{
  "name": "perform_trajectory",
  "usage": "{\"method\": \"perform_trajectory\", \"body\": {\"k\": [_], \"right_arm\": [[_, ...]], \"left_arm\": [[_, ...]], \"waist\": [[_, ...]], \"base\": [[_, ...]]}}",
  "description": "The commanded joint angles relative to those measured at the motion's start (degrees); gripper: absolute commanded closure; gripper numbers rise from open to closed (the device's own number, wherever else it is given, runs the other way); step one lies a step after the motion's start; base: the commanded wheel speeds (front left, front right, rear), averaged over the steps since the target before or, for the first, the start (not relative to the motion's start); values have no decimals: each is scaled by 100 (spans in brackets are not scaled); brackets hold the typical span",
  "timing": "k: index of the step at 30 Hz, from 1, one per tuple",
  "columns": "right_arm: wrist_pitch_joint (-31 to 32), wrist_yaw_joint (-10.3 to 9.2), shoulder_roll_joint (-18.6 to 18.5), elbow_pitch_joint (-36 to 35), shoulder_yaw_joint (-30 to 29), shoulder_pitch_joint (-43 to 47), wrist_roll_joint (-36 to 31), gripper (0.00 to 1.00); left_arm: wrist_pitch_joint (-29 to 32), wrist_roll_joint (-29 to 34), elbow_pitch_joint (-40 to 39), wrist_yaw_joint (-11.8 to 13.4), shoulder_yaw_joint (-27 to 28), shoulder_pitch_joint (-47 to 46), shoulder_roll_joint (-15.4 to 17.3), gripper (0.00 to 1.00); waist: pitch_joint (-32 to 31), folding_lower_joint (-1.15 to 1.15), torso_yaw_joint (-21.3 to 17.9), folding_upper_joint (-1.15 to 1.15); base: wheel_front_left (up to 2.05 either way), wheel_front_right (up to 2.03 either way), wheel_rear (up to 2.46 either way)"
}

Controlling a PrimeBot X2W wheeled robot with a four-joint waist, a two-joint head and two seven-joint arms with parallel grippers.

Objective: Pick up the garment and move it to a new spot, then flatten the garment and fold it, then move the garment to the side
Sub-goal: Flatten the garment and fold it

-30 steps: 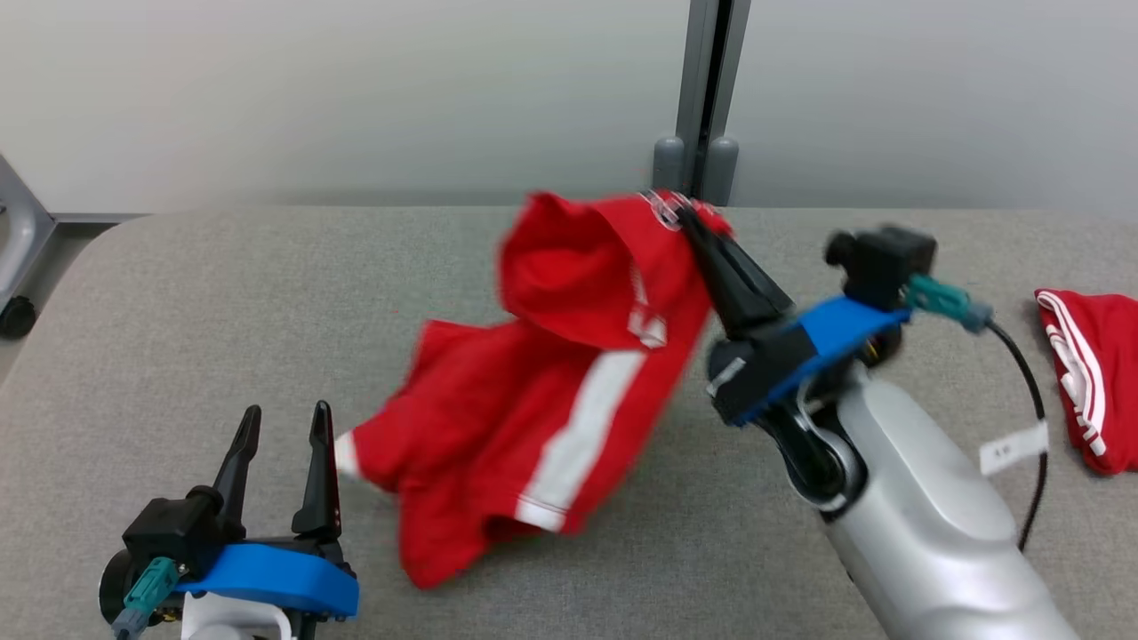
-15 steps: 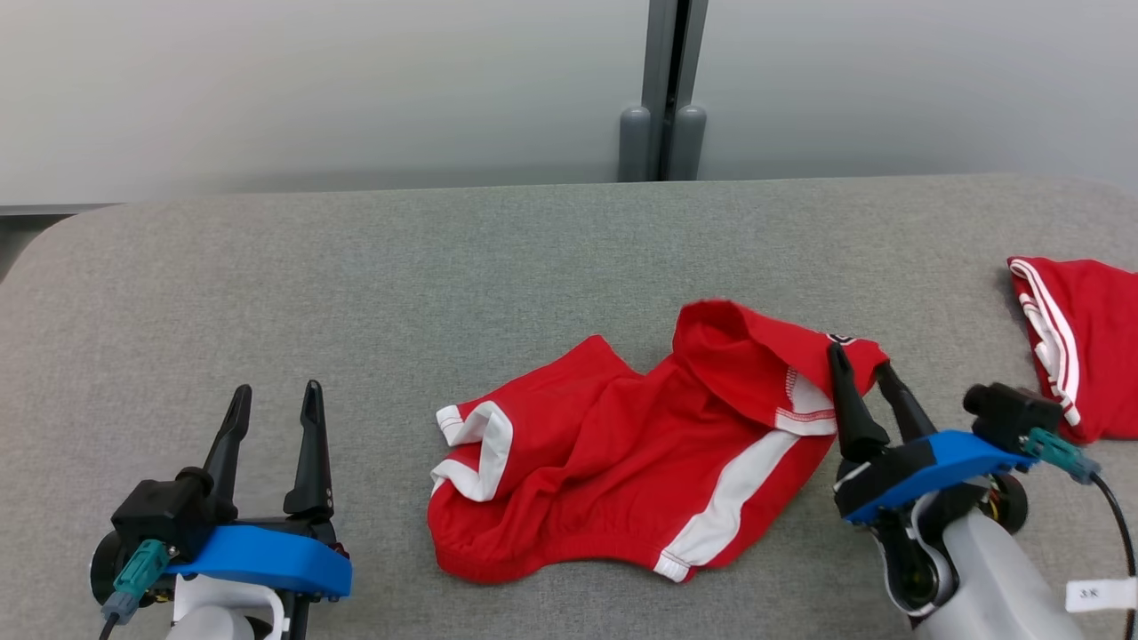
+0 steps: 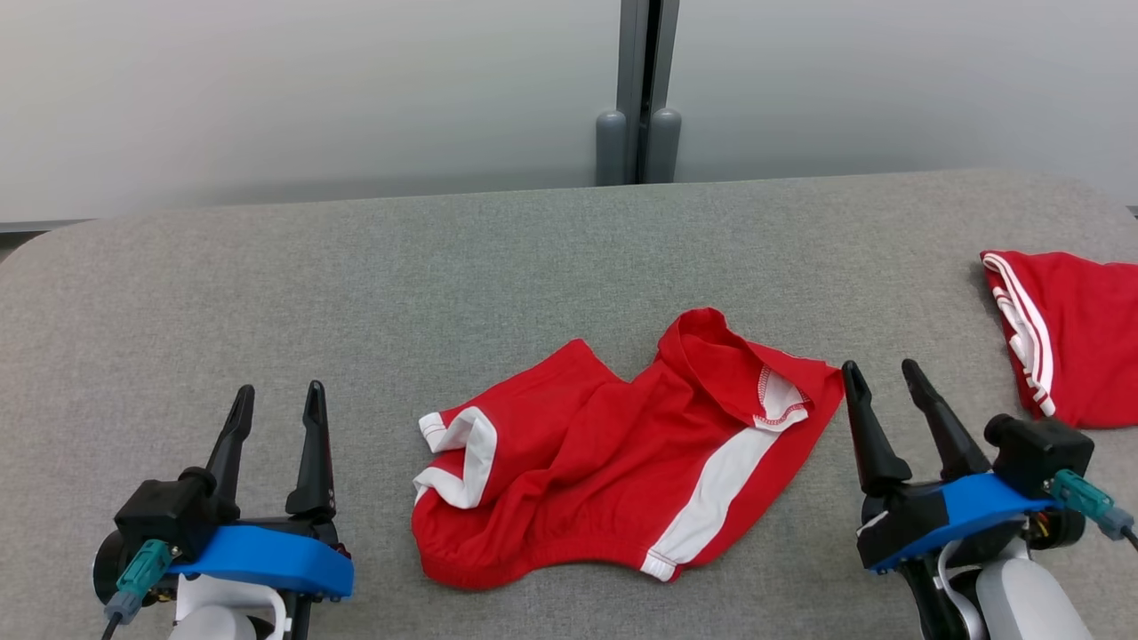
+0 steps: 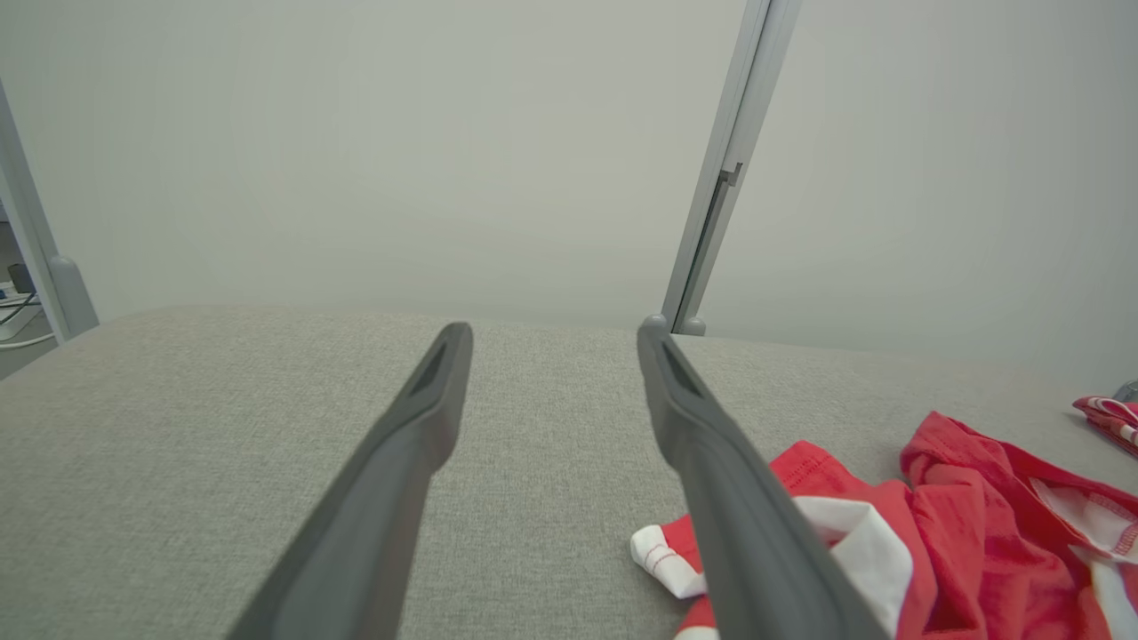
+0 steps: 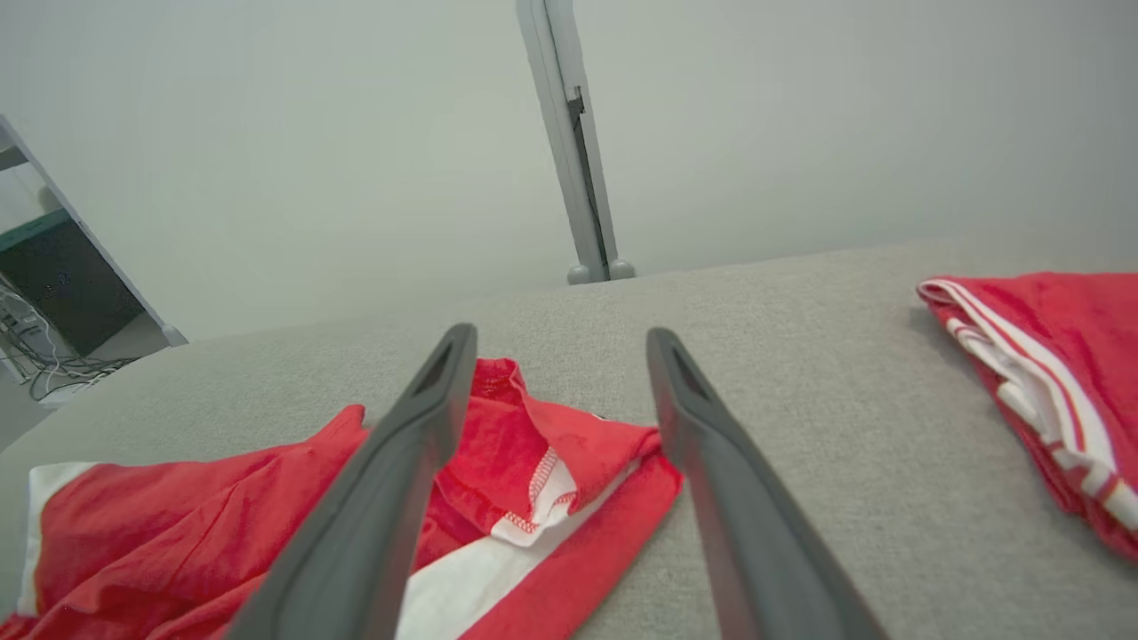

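The garment (image 3: pixel 613 462) is a pair of red shorts with white side stripes, lying crumpled on the grey table (image 3: pixel 356 293) at front centre, its waistband folded over at the upper right. My right gripper (image 3: pixel 880 372) stands open just right of the garment's upper right corner, holding nothing. In the right wrist view the garment (image 5: pixel 533 480) lies behind and left of the open right gripper (image 5: pixel 556 342). At the lower left my left gripper (image 3: pixel 276 397) is open and empty, left of the garment. The left wrist view has the left gripper (image 4: pixel 553 333) open, with the garment (image 4: pixel 960 524) at lower right.
Another red garment (image 3: pixel 1071 333) with thin white stripes lies folded at the table's right edge, and also appears as a red garment (image 5: pixel 1049 373) in the right wrist view. A grey post (image 3: pixel 638 89) rises behind the table against the pale wall.
My right gripper lowered the garment from the air onto the table, opened, let it go and drew back to the right. The head camera shifted. The left gripper moved a little to the right.
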Motion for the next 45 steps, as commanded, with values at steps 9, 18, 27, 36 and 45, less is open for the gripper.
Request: {"method": "perform_trajectory", "body": {"k": [9, 18, 27, 36, 45], "right_arm": [[78, 1, 125, -923, -80, 645, -810, 0], [288, 1, 208, -1174, -120, 789, -801, 0], [245, 1, 236, -1123, -27, 707, -795, 0], [158, 1, 251, -1049, 80, 703, -933, 0], [161, 1, 255, -995, 385, 616, -828, 0]], "left_arm": [[-27, 126, 36, -54, 78, 140, -133, 0], [878, 34, 274, -428, -544, 247, -294, 0], [1965, -52, 684, -153, -819, 284, -382, 0], [2163, -124, 965, -56, -822, 172, -403, 100], [1618, 42, 1185, 66, -547, -480, -159, 100]], "waist": [[-204, 0, -16, 0], [-111, 0, -75, 0], [25, 0, -258, 0], [22, 0, -409, 0], [146, 0, -676, 0]], "base": [[0, 0, 0], [0, 0, 0], [0, 0, 0], [0, 0, 0], [0, 0, 0]]}}
